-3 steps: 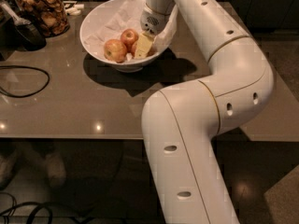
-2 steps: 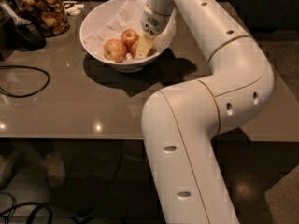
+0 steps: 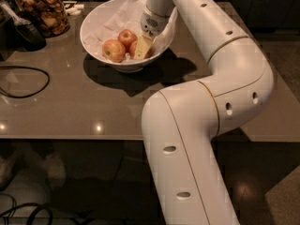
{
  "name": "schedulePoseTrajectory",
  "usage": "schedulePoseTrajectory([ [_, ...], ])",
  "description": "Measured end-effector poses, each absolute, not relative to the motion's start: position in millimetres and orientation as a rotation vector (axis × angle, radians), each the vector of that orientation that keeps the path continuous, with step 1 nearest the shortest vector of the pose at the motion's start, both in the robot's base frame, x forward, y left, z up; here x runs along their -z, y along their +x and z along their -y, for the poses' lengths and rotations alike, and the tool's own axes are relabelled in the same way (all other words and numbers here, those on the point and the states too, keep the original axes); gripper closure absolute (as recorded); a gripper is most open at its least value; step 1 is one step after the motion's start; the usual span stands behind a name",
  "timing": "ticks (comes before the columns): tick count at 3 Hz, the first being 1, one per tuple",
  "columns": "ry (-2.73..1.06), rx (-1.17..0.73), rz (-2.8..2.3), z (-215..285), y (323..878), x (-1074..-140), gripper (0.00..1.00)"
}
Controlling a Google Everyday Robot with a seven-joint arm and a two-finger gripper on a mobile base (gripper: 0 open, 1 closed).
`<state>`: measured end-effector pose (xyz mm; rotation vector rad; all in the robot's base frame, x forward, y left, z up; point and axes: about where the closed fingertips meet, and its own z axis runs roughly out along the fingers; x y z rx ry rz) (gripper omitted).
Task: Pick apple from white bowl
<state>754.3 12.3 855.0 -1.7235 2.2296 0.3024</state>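
The white bowl (image 3: 96,29), lined with crumpled white paper, stands on the table at the back left. Three apples lie in it: a paler yellow-orange one (image 3: 113,50) at the front left, a red one (image 3: 126,37) behind it, and another red apple (image 3: 134,48) partly hidden behind the gripper's fingers. My gripper (image 3: 144,47) reaches down into the bowl's right side, its pale fingers (image 3: 142,45) against that hidden red apple.
A glass jar of brown snacks (image 3: 43,11) stands at the back left, with a dark object (image 3: 26,32) beside it. A black cable (image 3: 23,81) loops on the grey table (image 3: 93,107). My white arm (image 3: 211,102) crosses the table's right side.
The gripper has stayed in the bowl by the right-hand apple, with almost no movement. The apples have shifted slightly to the left.
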Motion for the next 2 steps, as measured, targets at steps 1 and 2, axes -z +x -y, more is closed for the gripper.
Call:
schedulePoseTrajectory([
  [1,-1.718,-0.301,-2.222,-14,757,-854,1.0],
  [2,-1.692,-0.316,-2.175,-6,748,-883,1.0],
])
